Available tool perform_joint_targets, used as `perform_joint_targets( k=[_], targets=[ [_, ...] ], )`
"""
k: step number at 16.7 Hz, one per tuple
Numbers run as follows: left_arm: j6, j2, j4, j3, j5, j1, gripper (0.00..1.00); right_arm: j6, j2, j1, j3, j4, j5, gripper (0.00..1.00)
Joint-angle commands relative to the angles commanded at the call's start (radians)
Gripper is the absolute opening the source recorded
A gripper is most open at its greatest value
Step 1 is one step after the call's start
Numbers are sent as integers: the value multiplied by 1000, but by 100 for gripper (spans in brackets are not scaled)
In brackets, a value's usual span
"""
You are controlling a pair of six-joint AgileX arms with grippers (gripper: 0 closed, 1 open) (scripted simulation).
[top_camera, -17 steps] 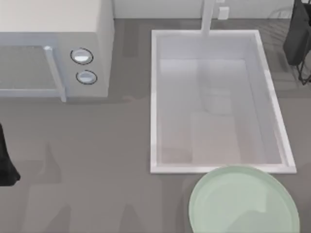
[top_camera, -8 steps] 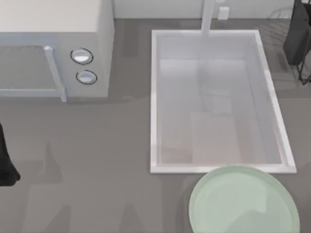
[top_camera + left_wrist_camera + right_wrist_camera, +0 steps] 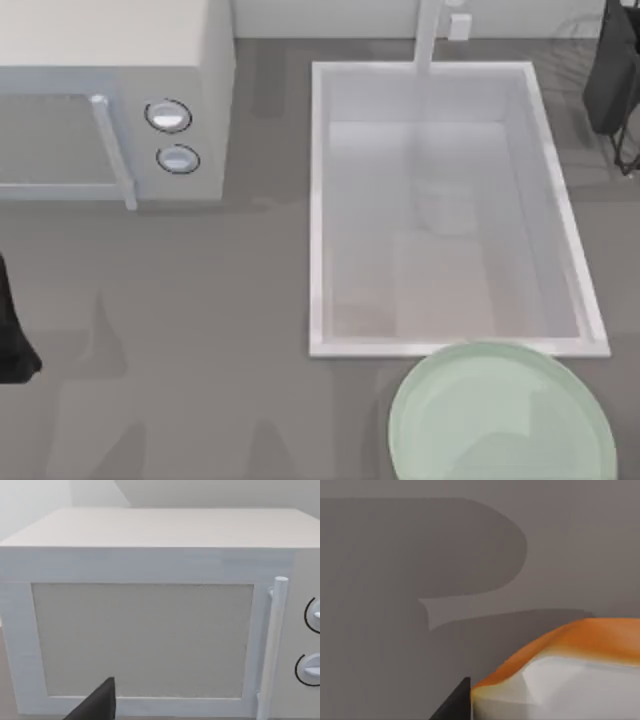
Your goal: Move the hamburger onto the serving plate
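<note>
The hamburger sits close up in the right wrist view, orange-tan on top with a pale whitish part below. A dark part of my right gripper lies right beside it, over bare grey table marked by a broad shadow. In the top view a black rack stands at the far right edge. The serving plate, large, round and pale mint-green, lies at the front right, just before the sink. My left arm stays at the left edge, and a dark bit of its gripper faces the microwave door.
A white microwave with two knobs and a bar handle stands at the back left. A white rectangular sink basin with a tap takes up the middle right. Grey countertop stretches across the front left.
The faint shading on the plate and in the sink has shifted a little. My left arm looks unmoved in the top view.
</note>
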Motion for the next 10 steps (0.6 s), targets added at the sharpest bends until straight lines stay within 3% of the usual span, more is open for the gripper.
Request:
perform_joint_targets(
  k=[6, 10],
  targets=[
    [0, 0, 0, 0, 0, 0, 100, -4, -107, -3, 172, -315, 0, 0],
    [0, 0, 0, 0, 0, 0, 100, -5, -144, -3, 219, -375, 0, 0]
  ],
)
